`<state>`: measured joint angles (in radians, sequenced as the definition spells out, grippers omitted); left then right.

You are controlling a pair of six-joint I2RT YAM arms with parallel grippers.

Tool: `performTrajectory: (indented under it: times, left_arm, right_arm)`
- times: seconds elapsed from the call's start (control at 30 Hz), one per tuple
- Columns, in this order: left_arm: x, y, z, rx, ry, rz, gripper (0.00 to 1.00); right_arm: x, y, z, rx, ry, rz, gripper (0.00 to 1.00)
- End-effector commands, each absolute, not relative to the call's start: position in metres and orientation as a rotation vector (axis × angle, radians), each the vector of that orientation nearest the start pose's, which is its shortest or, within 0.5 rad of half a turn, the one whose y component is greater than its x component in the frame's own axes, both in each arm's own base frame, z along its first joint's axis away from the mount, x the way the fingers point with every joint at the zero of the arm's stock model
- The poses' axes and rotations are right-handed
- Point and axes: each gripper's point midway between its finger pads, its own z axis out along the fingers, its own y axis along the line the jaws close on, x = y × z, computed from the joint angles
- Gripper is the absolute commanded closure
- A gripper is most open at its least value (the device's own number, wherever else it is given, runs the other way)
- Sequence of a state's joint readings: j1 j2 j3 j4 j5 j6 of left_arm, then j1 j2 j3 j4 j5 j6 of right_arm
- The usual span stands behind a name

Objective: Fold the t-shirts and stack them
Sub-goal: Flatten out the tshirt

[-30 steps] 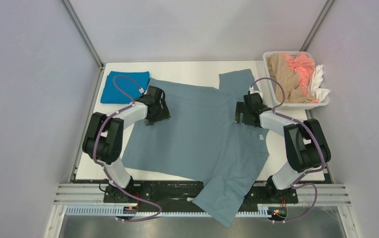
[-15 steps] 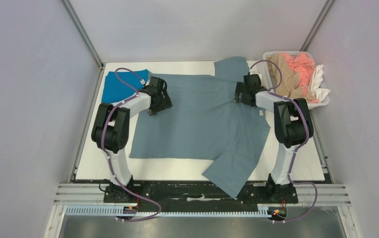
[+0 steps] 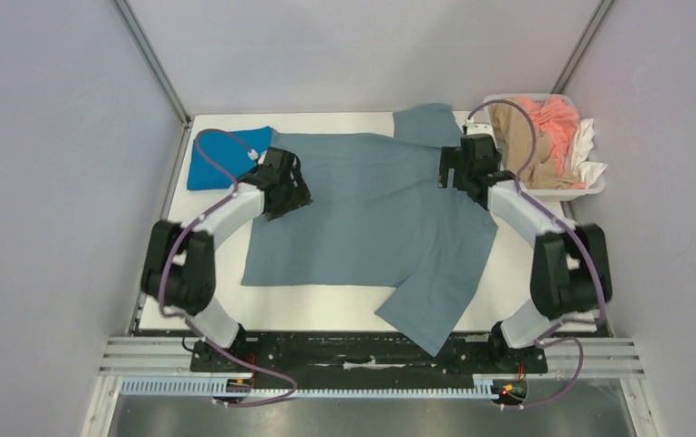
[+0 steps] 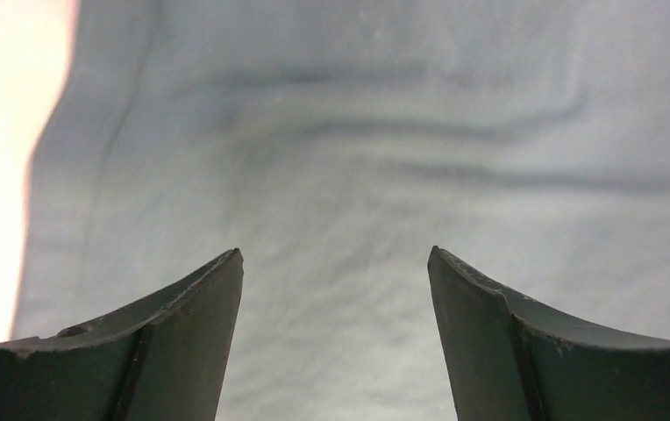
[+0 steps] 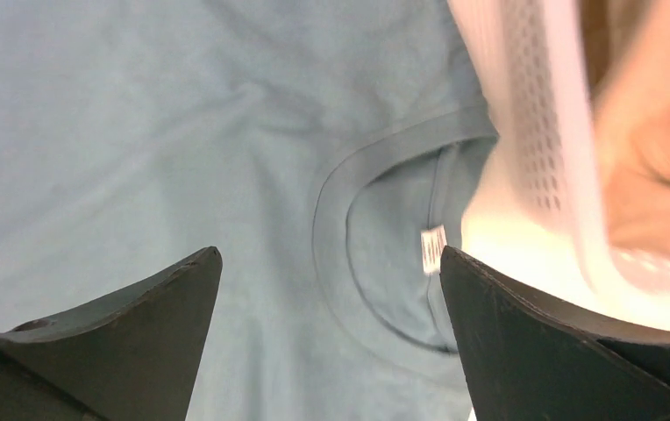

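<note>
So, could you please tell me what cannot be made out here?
Top view: cobalt tee partly hidden by left arm and grey tee.
Top view: whether left hand or right hand touches cloth; their own bodies cover it.
Right wrist view: basket blurred, cut off at edge.

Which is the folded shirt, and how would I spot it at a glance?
Find the white table, then look to its far left corner. There lies the bright blue t-shirt, folded into a small rectangle. Its vivid cobalt and compact shape set it apart from the big grey-blue t-shirt spread across the middle.
</note>
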<state>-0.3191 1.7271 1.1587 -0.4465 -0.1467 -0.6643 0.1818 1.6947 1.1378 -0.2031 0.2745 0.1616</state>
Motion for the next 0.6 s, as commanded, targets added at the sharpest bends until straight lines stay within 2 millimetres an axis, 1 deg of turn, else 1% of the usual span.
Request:
performTrajectory:
  times: [0.0,0.03,0.07,0.1,0.17,0.23,0.3,0.37,0.43,0.57]
  left_arm:
    - [0.331,-0.089,0.102,-0.662,2.413,-0.070,0.17]
    - [0.315,-0.077,0.100,-0.720,2.395,-0.025,0.17]
    - [0.298,-0.064,0.096,-0.764,2.385,0.027,0.17]
    - [0.284,-0.055,0.091,-0.803,2.378,0.061,0.17]
    - [0.255,-0.034,0.081,-0.875,2.356,0.134,0.18]
    - [0.235,-0.018,0.073,-0.949,2.331,0.169,0.18]
    - [0.221,-0.013,0.066,-1.003,2.315,0.156,0.19]
    - [0.212,-0.013,0.060,-1.046,2.302,0.124,0.21]
    - [0.202,-0.012,0.052,-1.083,2.298,0.113,0.24]
    - [0.184,0.000,0.035,-1.142,2.272,0.180,0.26]
  right_arm:
    - [0.395,0.038,0.138,0.139,2.176,-0.116,0.02]
    - [0.383,0.038,0.134,0.160,2.169,-0.089,0.02]
    - [0.374,0.039,0.138,0.189,2.140,-0.054,0.02]
    - [0.364,0.039,0.136,0.205,2.132,-0.033,0.02]
    - [0.349,0.041,0.141,0.220,2.089,0.016,0.02]
    - [0.340,0.039,0.143,0.228,2.064,0.033,0.02]
    - [0.335,0.037,0.145,0.232,2.050,0.030,0.02]
    - [0.331,0.034,0.144,0.223,2.058,0.007,0.02]
    - [0.327,0.026,0.141,0.247,2.068,-0.038,0.02]
    - [0.326,0.024,0.137,0.261,2.073,-0.048,0.02]
